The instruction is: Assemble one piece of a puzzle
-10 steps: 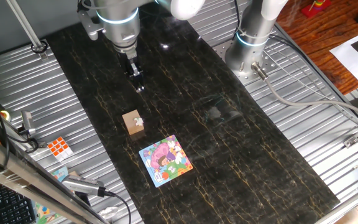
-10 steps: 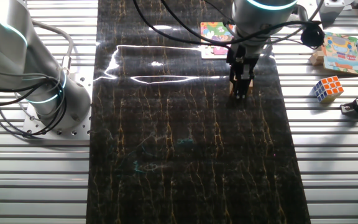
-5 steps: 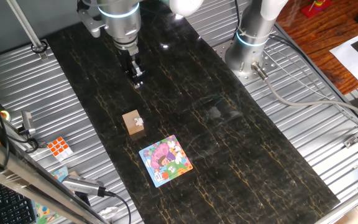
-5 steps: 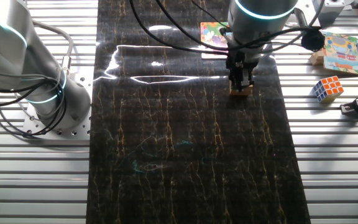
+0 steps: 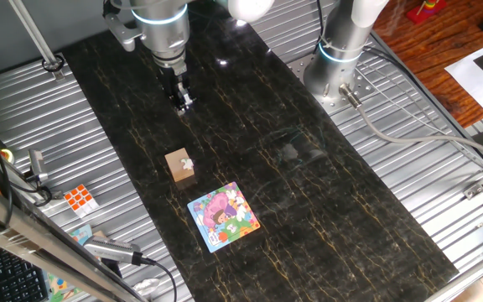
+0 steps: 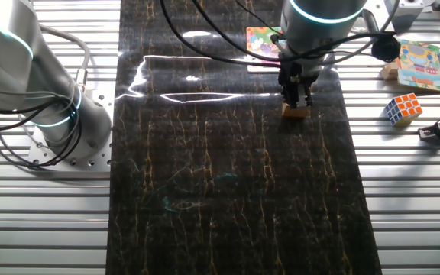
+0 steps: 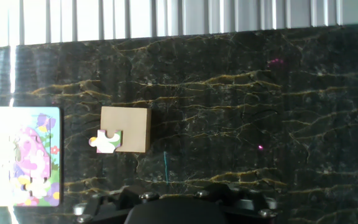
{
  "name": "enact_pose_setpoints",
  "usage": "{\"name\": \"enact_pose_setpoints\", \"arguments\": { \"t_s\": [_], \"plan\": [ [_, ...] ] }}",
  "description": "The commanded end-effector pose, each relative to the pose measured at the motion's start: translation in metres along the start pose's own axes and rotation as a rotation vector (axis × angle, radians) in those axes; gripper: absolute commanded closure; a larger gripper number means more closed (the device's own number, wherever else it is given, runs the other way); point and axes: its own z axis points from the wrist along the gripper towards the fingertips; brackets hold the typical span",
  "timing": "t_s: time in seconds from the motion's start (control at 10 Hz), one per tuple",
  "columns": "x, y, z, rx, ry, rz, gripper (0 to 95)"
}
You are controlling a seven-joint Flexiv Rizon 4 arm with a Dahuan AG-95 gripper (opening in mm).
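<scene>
The piece (image 7: 107, 140) is tiny and whitish and lies on the near left corner of the tan wooden cube (image 7: 125, 129), overhanging its edge. It also shows on the cube in one fixed view (image 5: 187, 163). The puzzle (image 5: 223, 216) lies flat just beyond the cube, and its blue border shows at the left edge of the hand view (image 7: 20, 155). My gripper (image 5: 184, 102) hangs above the dark mat, well short of the cube (image 5: 179, 165). Its fingers look close together with nothing between them. In the other fixed view the gripper (image 6: 296, 96) partly hides the cube (image 6: 296, 112).
An orange-and-white Rubik's cube (image 5: 80, 198) lies on the ribbed metal beside the mat, also seen in the other fixed view (image 6: 402, 108). A second arm's base (image 5: 340, 50) stands at the mat's far side. Cables and clamps lie along the table edges.
My gripper has stayed about where it was. The cube, piece and puzzle have not moved.
</scene>
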Motion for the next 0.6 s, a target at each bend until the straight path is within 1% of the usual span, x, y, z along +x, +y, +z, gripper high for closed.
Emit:
{"name": "enact_pose_setpoints", "arguments": {
  "t_s": [0.1,0.3,0.4,0.5,0.6],
  "plan": [
    [-0.0004,0.0001,0.0004,0.005,0.001,-0.057,95.0],
    [-0.0004,0.0002,0.0004,0.010,0.009,-0.132,95.0],
    [-0.0004,0.0002,0.0004,0.003,0.024,-0.203,95.0],
    [-0.0011,0.0014,0.0011,-0.005,0.035,-0.430,95.0],
    [-0.0018,0.0022,0.0013,-0.009,0.032,-0.494,95.0]
  ]
}}
